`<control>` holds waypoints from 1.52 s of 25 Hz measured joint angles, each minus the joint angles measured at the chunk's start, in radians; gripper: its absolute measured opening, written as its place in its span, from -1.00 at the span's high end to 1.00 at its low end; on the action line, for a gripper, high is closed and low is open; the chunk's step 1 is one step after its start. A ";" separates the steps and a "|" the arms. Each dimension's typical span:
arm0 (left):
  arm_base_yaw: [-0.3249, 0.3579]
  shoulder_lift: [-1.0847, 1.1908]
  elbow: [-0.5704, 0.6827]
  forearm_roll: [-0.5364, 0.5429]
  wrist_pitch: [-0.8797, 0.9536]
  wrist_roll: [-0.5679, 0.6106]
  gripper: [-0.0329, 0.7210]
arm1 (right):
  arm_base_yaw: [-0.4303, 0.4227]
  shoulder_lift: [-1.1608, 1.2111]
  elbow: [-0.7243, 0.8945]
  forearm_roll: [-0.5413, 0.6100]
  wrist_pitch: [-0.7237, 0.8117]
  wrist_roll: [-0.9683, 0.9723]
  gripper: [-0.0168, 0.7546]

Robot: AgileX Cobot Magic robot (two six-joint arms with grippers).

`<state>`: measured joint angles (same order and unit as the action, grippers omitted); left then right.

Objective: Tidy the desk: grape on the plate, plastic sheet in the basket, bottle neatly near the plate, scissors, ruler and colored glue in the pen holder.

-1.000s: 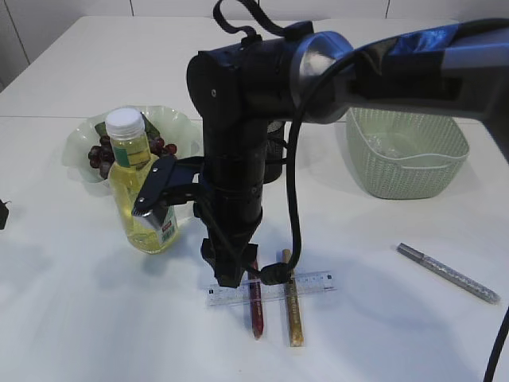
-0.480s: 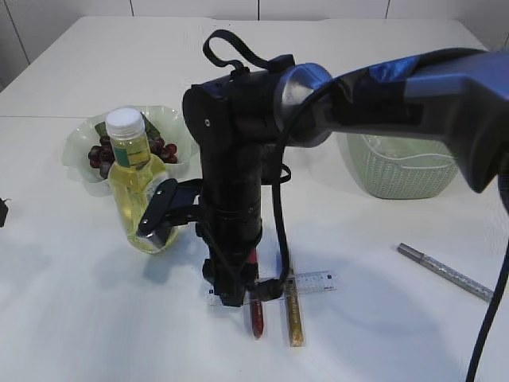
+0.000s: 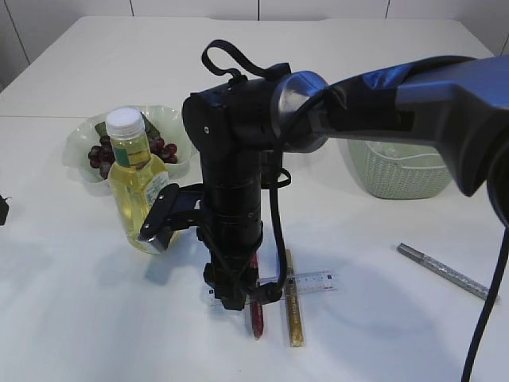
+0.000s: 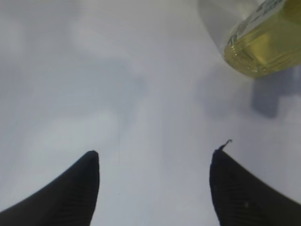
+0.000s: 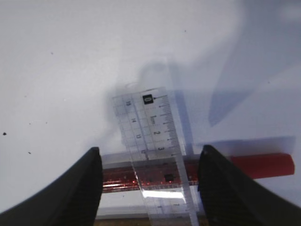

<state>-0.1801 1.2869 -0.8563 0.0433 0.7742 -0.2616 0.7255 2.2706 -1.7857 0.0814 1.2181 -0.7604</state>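
Note:
My right gripper [image 3: 235, 301] reaches across the middle and points down, open. In the right wrist view its jaws [image 5: 150, 157] straddle the clear ruler [image 5: 150, 127], which lies across the red glitter glue [image 5: 263, 165]. In the exterior view the ruler [image 3: 314, 280] crosses the red glue [image 3: 256, 317] and a gold glue [image 3: 294, 314]. A silver glue [image 3: 445, 272] lies to the right. The yellow bottle [image 3: 135, 183] stands in front of the plate [image 3: 79, 147] holding the grapes [image 3: 103, 153]. My left gripper [image 4: 153, 157] is open over bare table near the bottle [image 4: 263, 47]. Scissors and pen holder are hidden.
A pale green woven basket [image 3: 406, 171] stands at the back right, partly behind my right arm. The right arm's dark body fills the middle of the exterior view. The white table runs far back and runs past the bottom edge of the view.
My right gripper has come down closer to the ruler and the red glue, jaws still open. The bottle, plate and glues have not moved.

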 joint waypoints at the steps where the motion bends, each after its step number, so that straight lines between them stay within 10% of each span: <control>1: 0.000 0.000 0.000 0.000 -0.001 0.000 -0.51 | 0.000 0.000 0.000 0.000 0.000 0.000 -0.35; 38: 0.000 0.050 0.000 0.001 -0.001 0.002 -0.51 | 0.000 0.047 0.000 -0.001 -0.059 0.004 -0.35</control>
<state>-0.1801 1.3366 -0.8563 0.0446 0.7733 -0.2595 0.7255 2.3176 -1.7857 0.0799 1.1594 -0.7568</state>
